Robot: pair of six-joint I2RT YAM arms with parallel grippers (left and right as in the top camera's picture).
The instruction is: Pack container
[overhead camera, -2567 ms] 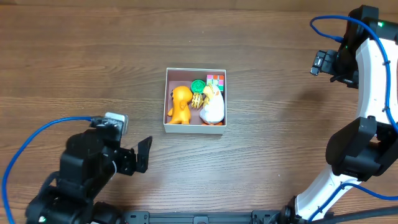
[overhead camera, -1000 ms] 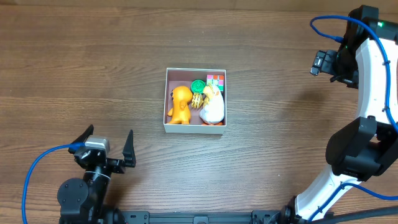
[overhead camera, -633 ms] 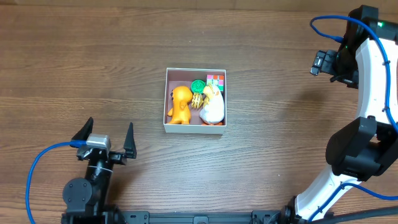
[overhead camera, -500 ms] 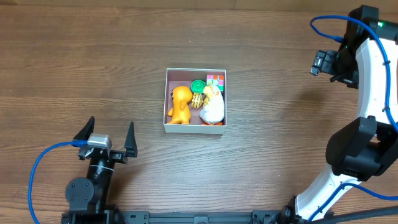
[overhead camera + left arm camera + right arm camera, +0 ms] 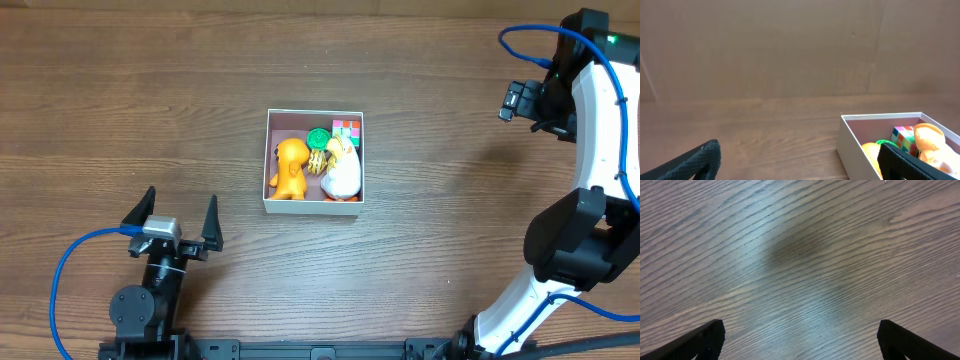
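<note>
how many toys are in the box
4 clear: orange figure left, white toy right, green round piece back middle, multicoloured cube back right corner. A striped yellow bit between them may be a fifth; more could hide underneath.

I am counting one container (image 5: 312,207) sitting on one tabletop (image 5: 150,90). Five toys are lying in it: one orange figure (image 5: 290,168) at nine o'clock, one white figure (image 5: 343,178) at four, one green round piece (image 5: 318,137) at twelve, one multicoloured cube (image 5: 346,129) at one, and one yellow-and-dark striped piece (image 5: 317,160) at the centre. I am carrying two left fingers (image 5: 212,218), two right fingers (image 5: 700,340), and two blue cables (image 5: 70,250).
</note>
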